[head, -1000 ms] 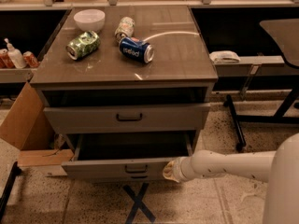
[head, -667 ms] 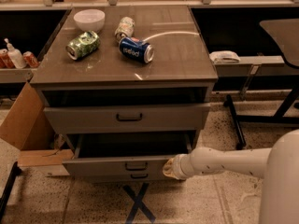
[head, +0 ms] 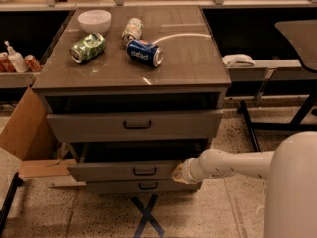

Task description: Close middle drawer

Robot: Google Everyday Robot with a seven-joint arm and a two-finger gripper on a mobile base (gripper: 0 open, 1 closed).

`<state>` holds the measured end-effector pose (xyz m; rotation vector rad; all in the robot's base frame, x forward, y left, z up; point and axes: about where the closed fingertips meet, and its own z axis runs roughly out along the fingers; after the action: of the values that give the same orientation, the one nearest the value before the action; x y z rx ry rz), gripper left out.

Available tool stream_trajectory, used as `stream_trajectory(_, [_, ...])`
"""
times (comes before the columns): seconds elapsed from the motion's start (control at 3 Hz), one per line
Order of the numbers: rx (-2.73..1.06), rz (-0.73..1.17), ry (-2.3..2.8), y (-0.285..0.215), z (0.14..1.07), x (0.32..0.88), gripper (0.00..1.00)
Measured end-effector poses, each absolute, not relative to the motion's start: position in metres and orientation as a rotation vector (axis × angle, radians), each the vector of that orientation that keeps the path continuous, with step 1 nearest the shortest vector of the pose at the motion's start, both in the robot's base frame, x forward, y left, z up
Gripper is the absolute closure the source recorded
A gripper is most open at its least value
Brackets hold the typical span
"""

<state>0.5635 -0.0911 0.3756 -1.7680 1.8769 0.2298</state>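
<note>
The grey cabinet has three drawers. The middle drawer [head: 124,171] stands pulled out a short way, its low flat front carrying a small dark bar handle [head: 144,171]. My white arm reaches in from the right, and my gripper [head: 179,173] is pressed against the right end of the middle drawer's front panel. The top drawer [head: 133,125] above is also slightly out. The lowest drawer [head: 141,186] sits just below, nearly flush.
On the cabinet top [head: 193,58] lie a green can [head: 88,47], a blue can [head: 143,52], a pale can [head: 132,29] and a white bowl [head: 94,20]. A cardboard box [head: 27,133] stands at the left. A blue floor cross [head: 146,214] lies in front. Desk legs [head: 250,128] stand at the right.
My arm has pushed further left and back, and the middle drawer has slid in, showing less of its open gap than a second ago.
</note>
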Motion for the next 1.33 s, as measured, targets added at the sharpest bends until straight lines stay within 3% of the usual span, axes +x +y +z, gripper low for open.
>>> stream_trajectory(0.67, [-1.739,0.259,1.899,-0.093,0.374,0.610,1.00])
stream_trajectory(1.33, [-1.743,0.306,1.866,-0.094,0.377,0.610,1.00])
